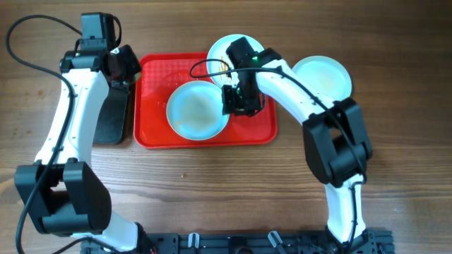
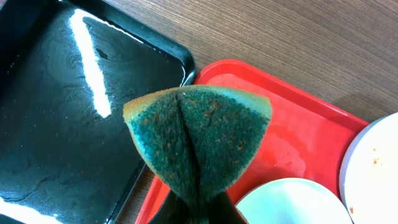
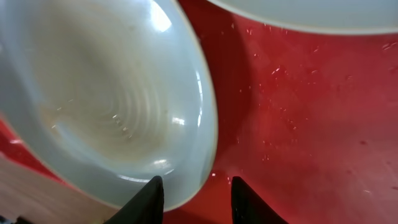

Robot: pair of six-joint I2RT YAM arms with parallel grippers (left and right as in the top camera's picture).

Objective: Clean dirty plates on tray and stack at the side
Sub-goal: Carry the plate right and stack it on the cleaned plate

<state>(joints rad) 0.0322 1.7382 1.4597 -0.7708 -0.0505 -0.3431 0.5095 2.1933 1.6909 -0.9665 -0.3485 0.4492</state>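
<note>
The red tray [image 1: 152, 106] [image 2: 298, 124] [image 3: 311, 124] holds one white plate [image 1: 198, 109] [image 2: 292, 202] in its middle. A second plate [image 1: 224, 49] [image 2: 373, 168] with orange-brown specks overlaps the tray's far edge. A third plate [image 1: 321, 76] lies on the wood to the right. My right gripper [image 1: 240, 100] [image 3: 198, 198] is open over the tray, its fingers on either side of a plate's rim [image 3: 106, 93] without clasping it. Another plate's edge [image 3: 311, 9] shows at the top. My left gripper [image 1: 121, 69] [image 2: 199, 208] is shut on a folded green sponge [image 2: 199, 137] above the tray's left edge.
A black glossy tray [image 1: 113, 120] [image 2: 62, 112], wet and shiny, lies directly left of the red tray. Bare wooden table [image 1: 212, 190] runs along the front. The right arm [image 1: 296, 88] arches over the tray's right end.
</note>
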